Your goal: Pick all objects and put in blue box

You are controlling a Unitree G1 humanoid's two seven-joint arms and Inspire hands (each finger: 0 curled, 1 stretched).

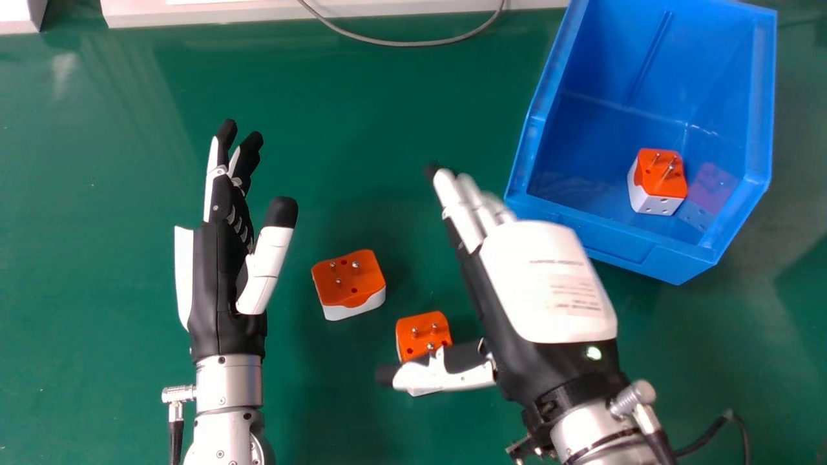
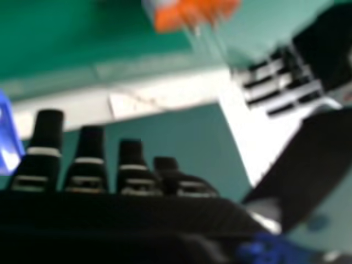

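Quite open, right hand (image 1: 549, 278), fingers (image 1: 460, 212) straight, thumb (image 1: 462, 380) across an orange-topped adapter (image 1: 420, 330)

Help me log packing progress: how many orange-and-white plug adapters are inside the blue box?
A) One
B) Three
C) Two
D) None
A: one plug adapter sits inside the blue box, while a second adapter and a third adapter lie outside it on the green table.
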